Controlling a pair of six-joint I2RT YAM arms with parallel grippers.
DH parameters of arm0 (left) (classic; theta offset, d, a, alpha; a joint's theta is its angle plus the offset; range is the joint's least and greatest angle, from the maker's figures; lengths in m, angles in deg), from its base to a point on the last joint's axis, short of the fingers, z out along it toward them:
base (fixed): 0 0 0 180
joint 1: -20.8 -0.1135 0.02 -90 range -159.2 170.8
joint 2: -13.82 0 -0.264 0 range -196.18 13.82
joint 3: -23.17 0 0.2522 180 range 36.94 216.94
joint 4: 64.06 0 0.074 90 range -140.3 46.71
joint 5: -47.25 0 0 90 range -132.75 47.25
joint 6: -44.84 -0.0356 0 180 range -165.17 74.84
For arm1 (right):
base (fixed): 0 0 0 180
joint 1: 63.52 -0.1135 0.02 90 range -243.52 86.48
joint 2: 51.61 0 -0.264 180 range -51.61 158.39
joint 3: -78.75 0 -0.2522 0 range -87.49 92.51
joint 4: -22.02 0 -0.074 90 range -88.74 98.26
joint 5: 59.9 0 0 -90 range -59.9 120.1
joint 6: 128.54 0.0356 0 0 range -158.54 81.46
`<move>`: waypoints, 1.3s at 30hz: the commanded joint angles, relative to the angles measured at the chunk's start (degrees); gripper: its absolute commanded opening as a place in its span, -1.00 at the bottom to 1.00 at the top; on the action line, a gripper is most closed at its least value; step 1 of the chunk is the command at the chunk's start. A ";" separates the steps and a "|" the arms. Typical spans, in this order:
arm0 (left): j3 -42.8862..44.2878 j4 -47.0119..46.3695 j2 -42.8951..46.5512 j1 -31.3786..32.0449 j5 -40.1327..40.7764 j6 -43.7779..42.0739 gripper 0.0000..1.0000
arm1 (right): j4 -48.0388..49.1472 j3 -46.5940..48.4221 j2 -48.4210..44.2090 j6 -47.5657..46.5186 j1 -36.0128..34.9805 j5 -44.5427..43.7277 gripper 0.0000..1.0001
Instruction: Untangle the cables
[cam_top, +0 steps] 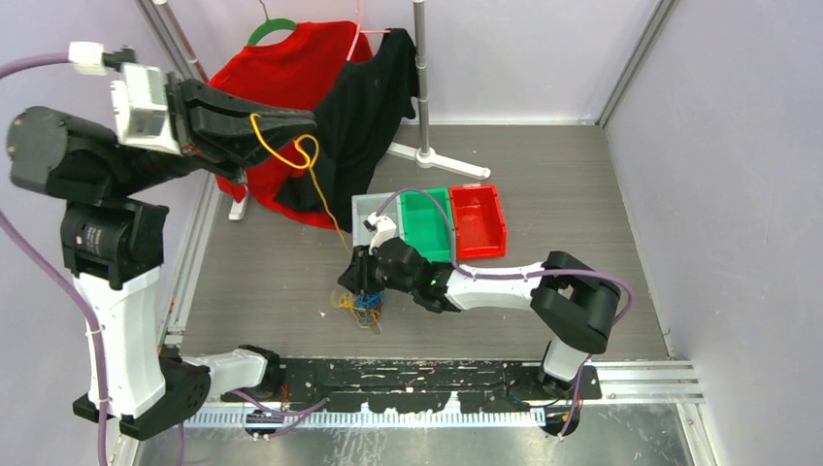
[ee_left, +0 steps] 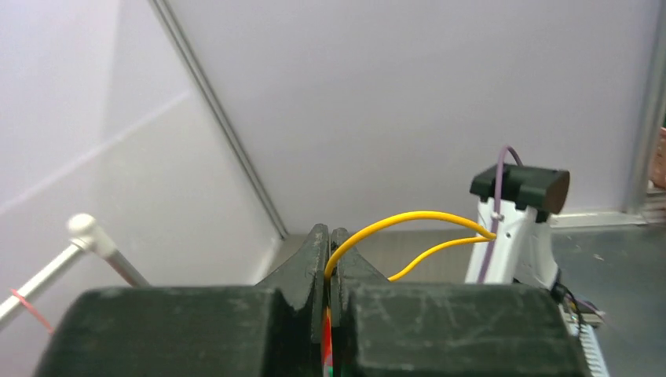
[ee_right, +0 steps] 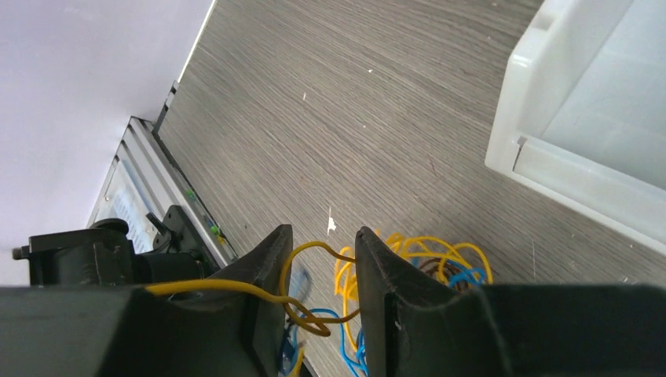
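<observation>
A tangle of yellow, blue and dark brown cables lies on the grey floor near the middle front. My left gripper is raised high at the left and is shut on a yellow cable, which loops at the fingertips and runs down to the tangle. In the left wrist view the yellow cable comes out between the closed jaws. My right gripper hovers just over the tangle, jaws open. In the right wrist view a yellow strand crosses between the open fingers above the tangle.
Grey, green and red bins stand side by side just behind the tangle. A red shirt and a black shirt hang on a rack at the back left, its pole base beside them.
</observation>
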 commanded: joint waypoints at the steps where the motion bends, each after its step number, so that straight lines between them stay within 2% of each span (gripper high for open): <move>1: 8.21 -5.62 -1.47 0.12 6.16 -3.23 -1.00 | 1.95 -0.53 0.37 2.85 -0.12 -1.45 -0.19; 7: 13.96 -10.70 -5.42 0.12 12.94 -8.61 -1.00 | 1.83 -2.27 0.38 4.79 -0.17 -2.13 -0.12; 13: 20.61 -17.04 -8.58 0.16 17.32 -17.68 -1.00 | 2.89 -4.85 -0.38 5.85 -0.14 -2.43 0.01; 16: 24.47 -18.08 -10.37 0.11 17.99 -22.03 -1.00 | 3.19 -5.72 -0.85 6.22 -0.12 -2.93 0.02; 21: 24.57 -21.10 -10.38 0.11 18.25 -27.55 -1.00 | 1.60 -6.20 -1.33 6.29 -0.12 -4.55 0.01; 25: 25.65 -26.15 -11.15 0.11 21.84 -31.05 -1.00 | -0.53 -6.07 -0.42 7.74 -0.12 -6.03 -0.11; 27: 27.88 -26.65 -12.31 0.13 22.57 -33.08 -1.00 | -0.91 -6.21 0.27 8.70 -0.12 -6.42 -0.24; 28: 28.99 -27.03 -12.73 0.13 22.82 -34.04 -1.00 | -1.14 -6.30 0.59 9.20 -0.12 -6.52 -0.32; 32: 31.09 -29.16 -13.81 0.15 23.06 -40.54 -1.00 | -3.36 -7.22 0.14 11.40 -0.13 -9.03 -0.91; 33: 31.19 -29.98 -14.04 0.11 23.61 -42.11 -1.00 | -4.68 -7.67 -0.51 12.70 -0.12 -10.46 -0.97; 39: 33.00 -35.38 -16.05 0.12 30.29 -49.53 -1.00 | -11.23 -12.99 -6.80 20.14 0.96 -15.19 -0.98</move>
